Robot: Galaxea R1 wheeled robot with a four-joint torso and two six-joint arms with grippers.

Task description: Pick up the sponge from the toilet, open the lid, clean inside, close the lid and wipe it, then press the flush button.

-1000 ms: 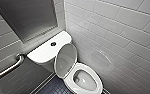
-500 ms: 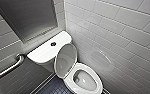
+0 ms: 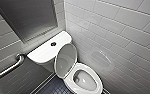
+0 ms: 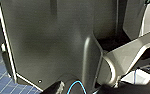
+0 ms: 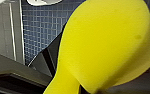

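- Yellow and soft, the sponge (image 5: pixel 108 45) sits close in front of the right wrist camera. It is pinched narrow at one end, so I judge that the right tool (image 5: pixel 76 88) is clamped on it.
- How the left tool stands I cannot tell.
- On the toilet (image 3: pixel 44 53), the lid (image 3: pixel 65 60) stands raised against the tank. The bowl (image 3: pixel 84 81) is open below it, so the step in hand looks like cleaning inside.
- To do it well, bring the sponge down over the bowl's middle and keep it clear of the seat ring (image 3: pixel 71 80) and the upright lid. A knock could tip the lid shut.
- Press lightly and sweep along the bowl's inner wall, because a soft block can twist out of a pinch.
- The tiled wall (image 3: pixel 116 37) stands just beside the bowl on 1 side, so the arm's room is tight there.
- The flush button (image 3: pixel 53 44) sits mid-tank behind the lid and should not be touched yet.
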